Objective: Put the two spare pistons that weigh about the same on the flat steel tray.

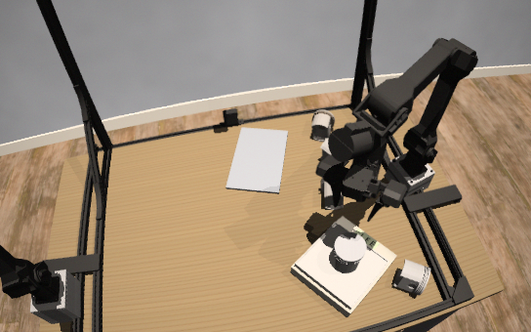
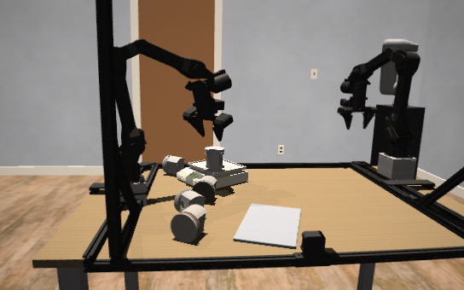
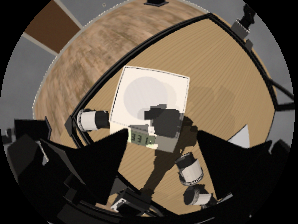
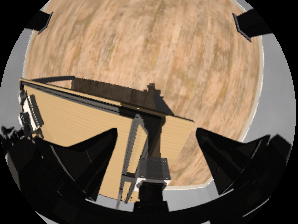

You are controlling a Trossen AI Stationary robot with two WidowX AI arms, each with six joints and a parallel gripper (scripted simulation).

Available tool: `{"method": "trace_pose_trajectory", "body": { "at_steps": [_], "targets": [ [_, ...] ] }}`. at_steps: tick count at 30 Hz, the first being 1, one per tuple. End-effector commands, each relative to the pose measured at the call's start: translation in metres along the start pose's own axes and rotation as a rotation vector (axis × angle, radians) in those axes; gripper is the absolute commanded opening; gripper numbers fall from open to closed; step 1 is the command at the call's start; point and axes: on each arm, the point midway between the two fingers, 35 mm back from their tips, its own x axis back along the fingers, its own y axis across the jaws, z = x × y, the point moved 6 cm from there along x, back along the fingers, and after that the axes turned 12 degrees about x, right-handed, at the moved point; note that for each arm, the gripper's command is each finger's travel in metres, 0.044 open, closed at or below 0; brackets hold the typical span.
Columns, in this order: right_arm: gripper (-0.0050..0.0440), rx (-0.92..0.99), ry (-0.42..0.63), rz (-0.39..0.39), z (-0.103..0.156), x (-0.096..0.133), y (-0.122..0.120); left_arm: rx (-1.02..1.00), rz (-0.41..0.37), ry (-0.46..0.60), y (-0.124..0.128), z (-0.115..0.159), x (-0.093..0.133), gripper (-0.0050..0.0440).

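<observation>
Five pistons on the bench setup, none on the tray. One, the weighed piston (image 1: 349,247) (image 2: 214,159) (image 3: 142,97), stands upright on the scale (image 1: 342,288) (image 2: 234,176) (image 3: 177,85), crown up. Display (image 1: 367,237) (image 2: 194,176) (image 3: 142,137) shows 331 in the L wrist view; can't tell re: any digit after that.

Other 4 are lying on their sides on the bench (image 1: 195,234) (image 2: 341,205) (image 3: 215,75) (image 4: 70,120). The lone piston (image 1: 411,278) (image 2: 173,165) (image 3: 93,120) is just beside the scale. Remaining 3 make a rough row on the scale's display side: near piston (image 1: 327,195) (image 2: 205,189) (image 3: 190,169), then middle piston (image 1: 326,145) (image 2: 189,200) (image 3: 198,196) (mostly behind the arm from the top), then far piston (image 1: 322,125) (image 2: 188,223).

Flat steel tray (image 1: 259,160) (image 2: 269,226) (image 3: 241,137) is lying flat, bare, well apart from the scale, w/ that row off to one side & not touching. Small black block (image 1: 230,116) (image 2: 313,241) is by the rail near 1 end of it.

L gripper (image 1: 353,197) (image 2: 211,137) (image 3: 163,131) is in the air above the scale area, fingers spread wide, nothing btwn them. Its shadow falls partly on the scale. R gripper (image 2: 356,128) (image 4: 156,129) is up high on the opp. side, fingers spread too, also w/ nothing in them, well away from pistons, tray etc.
</observation>
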Motion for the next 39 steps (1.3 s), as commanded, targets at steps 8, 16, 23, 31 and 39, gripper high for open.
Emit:
{"method": "trace_pose_trajectory", "body": {
  "at_steps": [8, 16, 23, 31, 39],
  "targets": [
    [0.0440, 0.001, 0.000, -0.001, 0.000, 0.000, 0.000, 0.142, -0.036, -0.213, -0.001, 0.016, -0.002, 0.0378],
    [0.0440, 0.001, 0.000, -0.001, 0.000, 0.000, 0.000, 0.230, -0.055, -0.345, -0.004, 0.023, -0.005, 0.0378],
    [0.0440, 0.001, 0.000, -0.001, 0.000, 0.000, 0.000, 0.332, -0.076, -0.500, -0.008, 0.031, -0.009, 0.0378],
    [0.0440, 0.001, 0.000, -0.001, 0.000, 0.000, 0.000, 0.398, -0.096, -0.603, -0.010, 0.037, -0.013, 0.0378],
    [0.0440, 0.001, 0.000, -0.001, 0.000, 0.000, 0.000, 0.398, -0.096, -0.603, -0.010, 0.041, -0.024, 0.0378]
  ]
}}
